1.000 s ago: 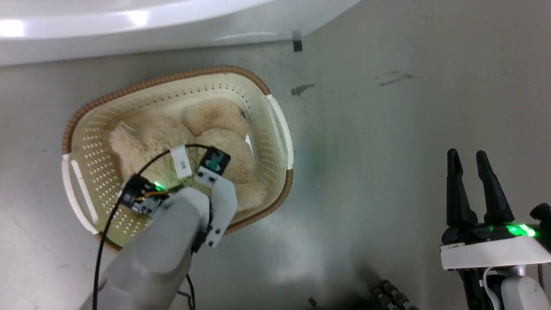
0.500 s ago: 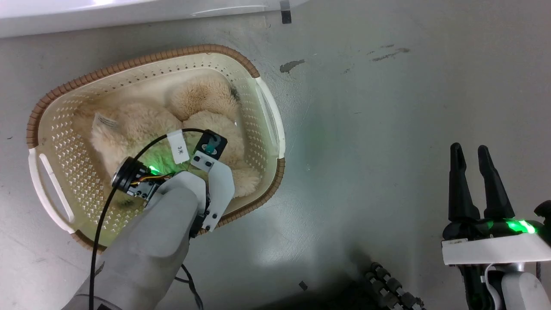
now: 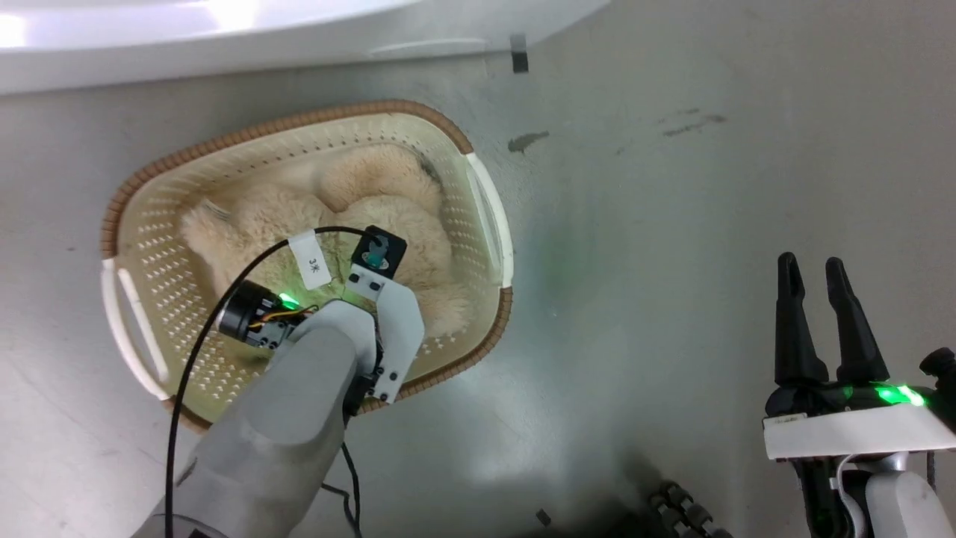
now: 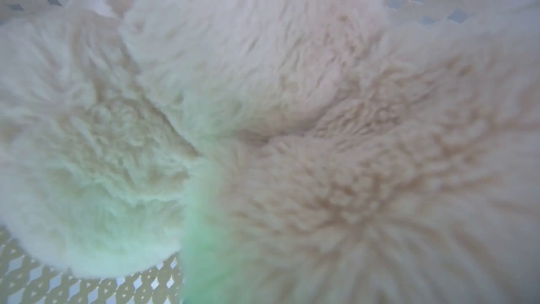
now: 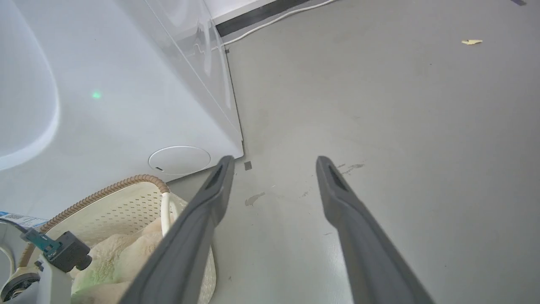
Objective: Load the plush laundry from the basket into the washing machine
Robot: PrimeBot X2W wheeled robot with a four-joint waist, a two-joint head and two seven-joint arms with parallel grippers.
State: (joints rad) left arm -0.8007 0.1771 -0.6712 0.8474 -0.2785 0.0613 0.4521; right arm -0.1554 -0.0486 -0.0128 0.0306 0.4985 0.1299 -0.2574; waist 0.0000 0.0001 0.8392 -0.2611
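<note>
**Relation governing the next move.** The left claw [image 3: 328,299] is planted straight down into the plush laundry [image 3: 388,217], at the centre of the basket [image 3: 254,134] in the left half of the head view. Nothing lies between claw and load. In the left wrist view fur [image 4: 270,152] is pressed against the lens, and the claw's fingers are buried out of sight. The claw is closed. A pinch of fur is judged to be held, though the contact itself is hidden.

The left arm is plainly the nearer. The right claw [image 3: 809,269] stands well apart at the lower right over bare floor [image 3: 672,224], its fingers spread wide and empty.

The washing machine [image 3: 224,45] runs along the top edge, just above the basket's far rim. The lift is therefore judged to go upward and then towards the top of the frame. The drum opening cannot be made out.

**Condition of the load.** One cream-beige mass of long shaggy fur is noted, in lumpy rounded lobes. Its long axis follows the basket's, from lower left to upper right. It fills most of the floor and lies wholly inside the rim. Perforated basket floor [image 4: 84,291] is exposed at the lower left of the wrist view.
</note>
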